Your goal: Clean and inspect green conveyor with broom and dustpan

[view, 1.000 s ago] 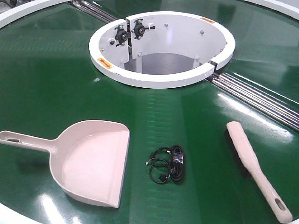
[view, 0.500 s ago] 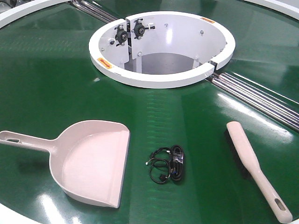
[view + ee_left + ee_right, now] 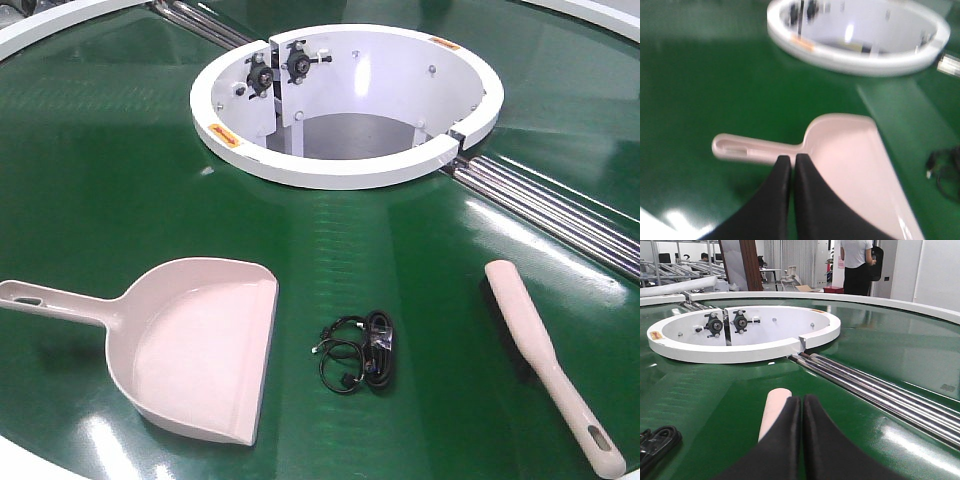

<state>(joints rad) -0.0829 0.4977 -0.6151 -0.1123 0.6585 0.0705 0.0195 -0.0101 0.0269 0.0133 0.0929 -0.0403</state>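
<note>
- Front view: we list the dustpan at lower left on the green conveyor, handle pointing left. The broom lies at lower right, its long axis slanting toward the lower right corner. A black cable coil sits between them. No pincer shows.
- Left wrist view: the left pincer is at bottom centre, jaws pressed together and empty. The dustpan's handle lies crosswise at its tips.
- Right wrist view: the right pincer has its jaws together, also empty. The broom's end pokes out just ahead, roughly in line with it.
- We judge each arm nearest its own tool.

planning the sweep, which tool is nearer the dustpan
Left. The left tool is shut at the dustpan handle; the right tool is at the broom, across the black cable.
</note>
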